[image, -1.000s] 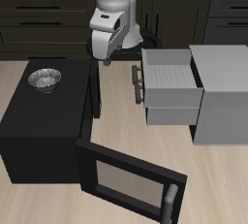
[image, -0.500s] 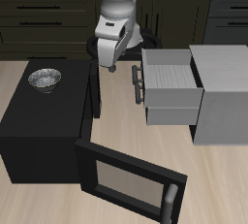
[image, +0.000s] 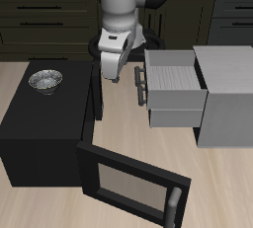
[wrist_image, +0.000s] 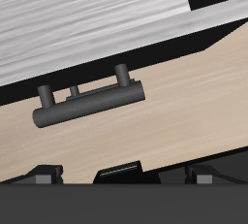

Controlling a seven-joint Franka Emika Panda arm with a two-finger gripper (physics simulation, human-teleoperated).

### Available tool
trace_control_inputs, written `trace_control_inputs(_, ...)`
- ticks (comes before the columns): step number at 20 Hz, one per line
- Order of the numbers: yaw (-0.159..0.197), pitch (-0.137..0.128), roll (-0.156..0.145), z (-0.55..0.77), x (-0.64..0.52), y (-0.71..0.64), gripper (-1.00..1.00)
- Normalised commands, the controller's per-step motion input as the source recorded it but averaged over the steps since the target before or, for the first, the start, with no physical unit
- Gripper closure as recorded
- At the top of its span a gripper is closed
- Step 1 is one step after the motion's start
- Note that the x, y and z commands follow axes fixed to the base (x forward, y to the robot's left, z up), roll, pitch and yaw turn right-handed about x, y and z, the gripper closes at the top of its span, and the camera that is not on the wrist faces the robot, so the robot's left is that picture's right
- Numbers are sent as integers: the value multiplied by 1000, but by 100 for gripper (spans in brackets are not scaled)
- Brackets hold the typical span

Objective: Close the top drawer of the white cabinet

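Exterior view: the white cabinet (image: 230, 94) sits on the desk (image: 128, 138) with its top drawer (image: 173, 86) pulled way out, so it's wide open and nothing's been pushed yet.

Handle: small grey bar handle (image: 140, 82) on the drawer's front panel, facing the gap between the cabinet and the black box unit (image: 44, 123). The wrist view shows the same handle (wrist_image: 89, 103) close up, with bare wood below it.

Tool: the tool (image: 109, 71) hangs over that gap, near the handle but apart from it. Can't tell how wide the fingers are spread; the wrist view only shows their dark bases, and it's not holding anything.

Key relation: the drawer front lies sideways from the tool, toward the cabinet. The drawer's long axis runs straight into the cabinet body, so I'd guess the push needs to go flat along that line.

Other stuff: the black box's windowed door (image: 133, 185) hangs open toward the desk's front edge, and a metal bowl (image: 45, 79) rests on the box's top.
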Motion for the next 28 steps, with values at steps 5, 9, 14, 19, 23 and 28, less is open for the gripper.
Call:
trace_control_inputs(5,13,19,16,-234,-37,1,-100)
trace_control_inputs(9,4,-16,-9,-98,105,0,-100)
trace_control_inputs(14,4,3,15,-204,61,35,-100)
trace_control_inputs(19,6,-24,20,-122,103,122,-100)
trace_control_inputs(23,-18,-31,43,-26,72,186,-100)
trace_control_inputs(28,-7,-35,68,22,23,328,-100)
